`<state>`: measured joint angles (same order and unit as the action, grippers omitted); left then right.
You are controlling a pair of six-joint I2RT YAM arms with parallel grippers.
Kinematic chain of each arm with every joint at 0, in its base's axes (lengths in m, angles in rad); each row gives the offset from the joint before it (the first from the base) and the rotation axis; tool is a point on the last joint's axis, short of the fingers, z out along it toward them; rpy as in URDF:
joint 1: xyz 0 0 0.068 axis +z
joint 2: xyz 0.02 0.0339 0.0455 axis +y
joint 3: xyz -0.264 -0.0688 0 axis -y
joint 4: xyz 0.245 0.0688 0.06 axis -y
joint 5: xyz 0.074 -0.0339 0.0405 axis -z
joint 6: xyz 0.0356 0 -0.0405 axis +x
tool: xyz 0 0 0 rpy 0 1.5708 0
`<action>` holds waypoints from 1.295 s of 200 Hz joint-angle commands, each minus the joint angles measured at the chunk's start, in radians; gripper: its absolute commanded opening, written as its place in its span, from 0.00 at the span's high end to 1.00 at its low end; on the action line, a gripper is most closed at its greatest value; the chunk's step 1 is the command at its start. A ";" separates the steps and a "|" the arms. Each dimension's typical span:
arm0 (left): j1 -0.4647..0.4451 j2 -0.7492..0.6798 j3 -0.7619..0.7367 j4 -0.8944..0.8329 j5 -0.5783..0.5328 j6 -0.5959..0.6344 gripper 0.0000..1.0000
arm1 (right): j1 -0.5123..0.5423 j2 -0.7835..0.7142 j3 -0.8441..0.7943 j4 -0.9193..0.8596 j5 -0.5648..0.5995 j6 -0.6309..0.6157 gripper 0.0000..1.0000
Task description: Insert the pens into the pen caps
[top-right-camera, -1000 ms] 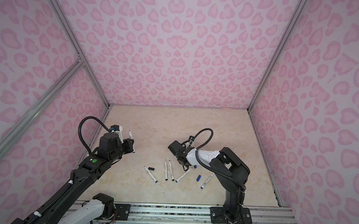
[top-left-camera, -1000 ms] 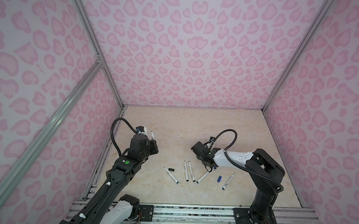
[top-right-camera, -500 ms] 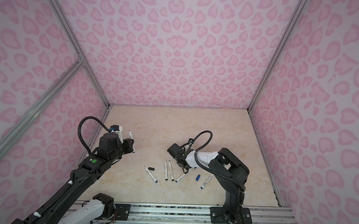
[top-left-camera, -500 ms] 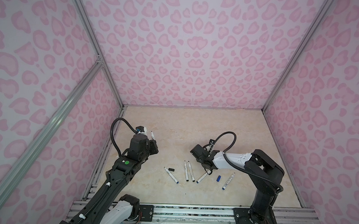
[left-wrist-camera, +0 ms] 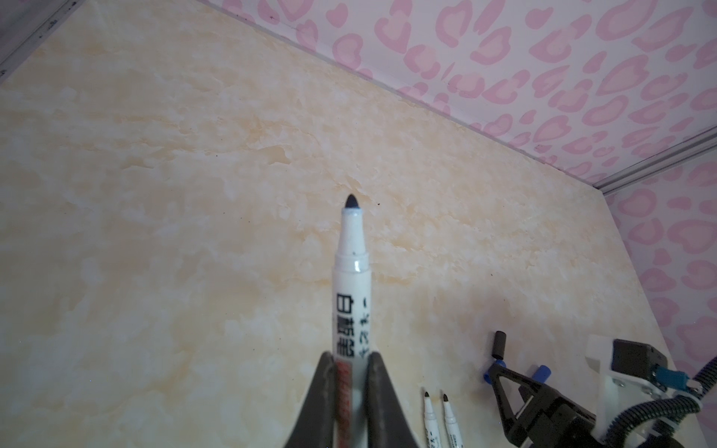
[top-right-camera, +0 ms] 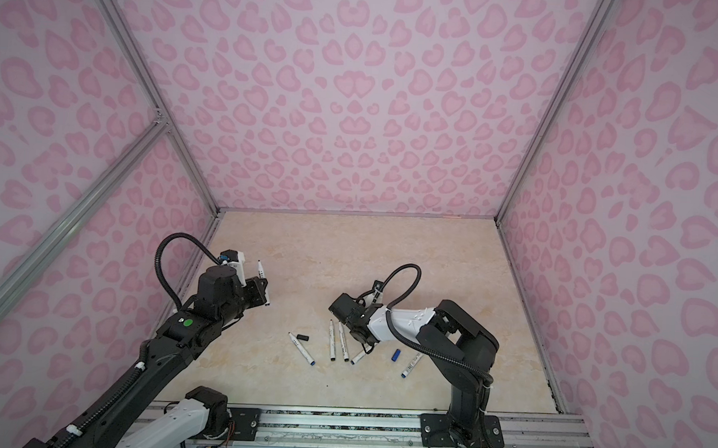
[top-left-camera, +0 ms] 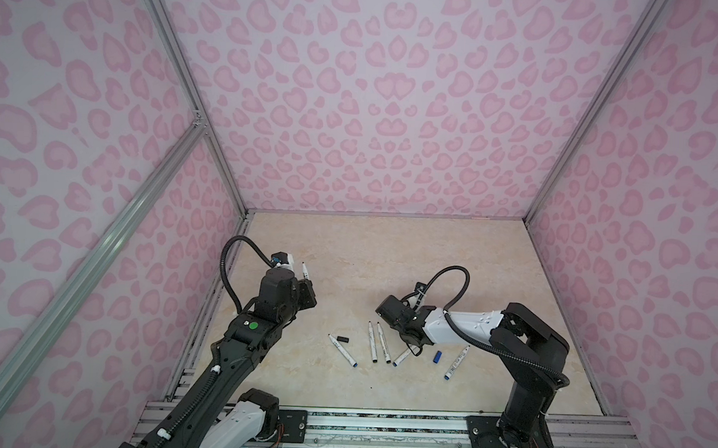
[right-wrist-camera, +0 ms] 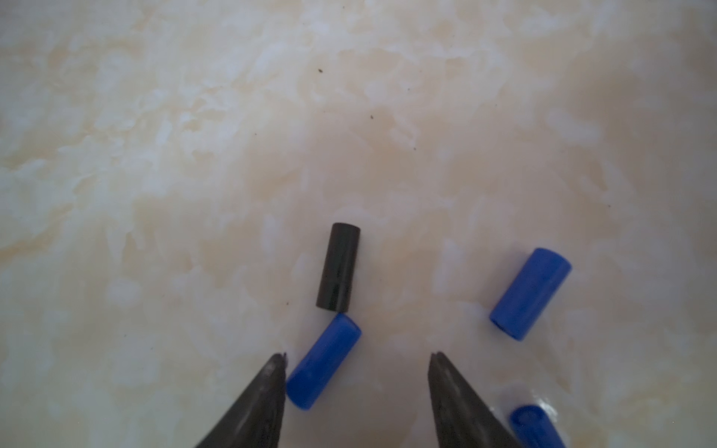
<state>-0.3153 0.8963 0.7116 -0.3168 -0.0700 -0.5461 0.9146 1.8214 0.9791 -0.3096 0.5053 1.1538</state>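
1. the left pincer (left-wrist-camera: 351, 358) is clamped on a pen (left-wrist-camera: 352, 279), with the nib free and pointing away from the jaws. in both top views it hangs above the table (top-left-camera: 389, 255), left of centre in the lower part of the frame. that pose should be held steady so the nib makes an easy target.
2. the right pincer (right-wrist-camera: 359, 355) stands open and holds nothing. in both top views it sits low over the table, just right of centre in the lower third.
3. a blue cap (right-wrist-camera: 324, 360) lies between its jaws, just beside one finger (right-wrist-camera: 267, 388). i cannot tell if they touch. a black cap (right-wrist-camera: 338, 267) touches the blue cap's far end, beyond the fingertips.
4. the step in hand looks like picking up that blue cap. it lies off-centre and skewed, so closing now would likely push or spin it into the black cap. centre the jaws on it first, then turn the wrist so the fingers meet its long sides squarely.
5. grip near the closed end and leave the mouth clear for the nib. i cannot tell which end is open.
6. the nib looks dark, but black or deep blue i cannot say, so check the colour match first.
7. a second blue cap (right-wrist-camera: 529, 294) and a third blue cap (right-wrist-camera: 535, 426) lie outside the jaws and are best left alone.
8. loose pens (top-left-camera: 371, 343) lie in the lower middle of a top view, near the right arm. lifting straight up should avoid sweeping them.
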 commanded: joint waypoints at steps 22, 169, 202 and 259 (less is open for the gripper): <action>0.000 -0.002 0.011 0.002 0.010 0.002 0.96 | -0.009 -0.029 -0.043 0.017 0.019 0.017 0.41; 0.001 0.005 0.009 0.007 0.013 0.000 0.96 | -0.043 -0.020 -0.041 0.018 -0.054 -0.035 0.62; 0.000 0.009 0.010 0.006 0.015 0.000 0.96 | -0.068 -0.011 -0.032 0.015 -0.119 -0.081 0.68; 0.001 0.011 0.011 0.008 0.015 0.000 0.96 | -0.084 -0.022 0.034 -0.127 -0.179 -0.191 0.71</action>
<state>-0.3153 0.9070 0.7116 -0.3164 -0.0589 -0.5468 0.8303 1.7996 0.9852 -0.3363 0.3614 1.0286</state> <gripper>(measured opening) 0.139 0.287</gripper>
